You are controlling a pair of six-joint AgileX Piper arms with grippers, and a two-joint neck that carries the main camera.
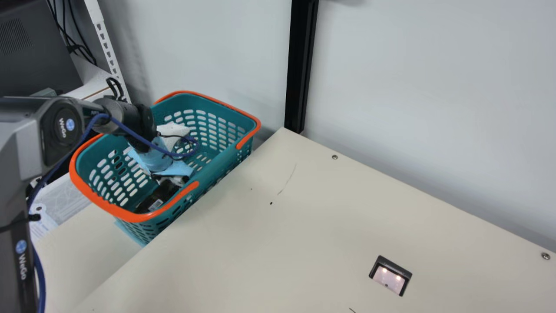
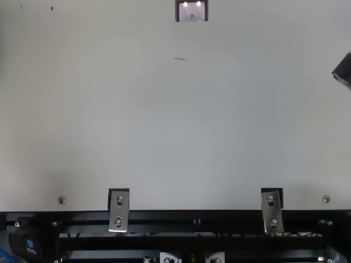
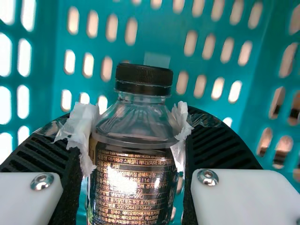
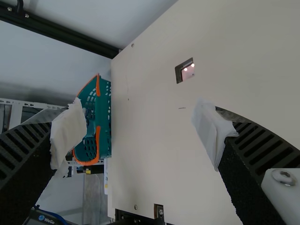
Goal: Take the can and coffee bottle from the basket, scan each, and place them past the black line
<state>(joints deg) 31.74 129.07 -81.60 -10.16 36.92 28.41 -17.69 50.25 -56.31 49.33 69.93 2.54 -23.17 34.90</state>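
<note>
The left gripper (image 1: 175, 179) reaches down inside the teal basket (image 1: 208, 130) with orange handles, its wrist coming in over the side toward the shelf. In the left wrist view it is narrowed onto the coffee bottle (image 3: 133, 183), the white wrapped tips (image 3: 84, 133) touching it on opposite sides at the shoulder, below the black cap (image 3: 144, 77). The bottle sits between the two fingers, its dark labelled body running back toward the wrist and its cap reaching past the fingertips, with the basket's slotted wall behind. The right gripper (image 2: 343, 69), at the top view's right edge, is wide, its pale wrapped tips well apart over the cream surface (image 1: 282, 243). Two small lights glow in the scanner window (image 1: 390, 280) set in that surface, well apart from the bottle.
</note>
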